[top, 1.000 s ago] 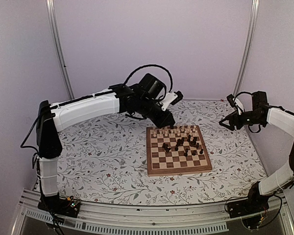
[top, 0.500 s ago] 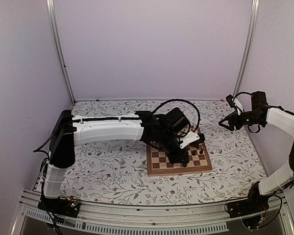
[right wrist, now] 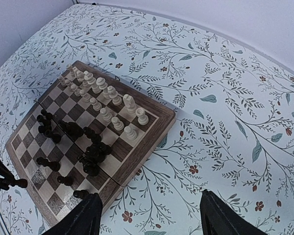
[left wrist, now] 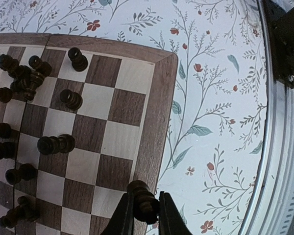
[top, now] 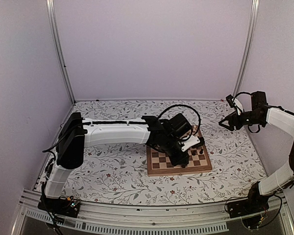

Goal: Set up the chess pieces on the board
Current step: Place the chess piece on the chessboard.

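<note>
Chessboard (top: 159, 165) and cloth-covered counter (top: 112, 176) are seen together. The board is laid flat right of the middle of the floral counter (left wrist: 210, 98), with its edges turned slightly off square to the near rail. In the right wrist view its brown border (right wrist: 142, 156) is shown except for a corner hidden by the gripper.

The left arm (top: 112, 132) is raised from its base and then stretched almost level across the counter to the right. Its wrist is bent down over the near right part of the board. The right arm (top: 279, 117) is held high at the far right edge, well apart from the board.

The right pincer (right wrist: 152, 215) is spread wide, and nothing is held or touched by it. The left pincer (left wrist: 146, 208) is closed down to a narrow gap, and a single dark piece (left wrist: 141, 193) is pinched between its fingertips. That piece is held over the board's near border (left wrist: 157, 107). Whether it is touching the wood cannot be told. Its long axis appears to run roughly in line with the fingers, and which end is the head cannot be made out.

The pale pieces (right wrist: 105, 103) are lined up upright in two rows along the board's far edge. The dark pieces (right wrist: 73, 129) are scattered loosely over the middle squares, where they can also be seen in the left wrist view (left wrist: 34, 78). Several of them appear to be tipped onto their sides.
</note>
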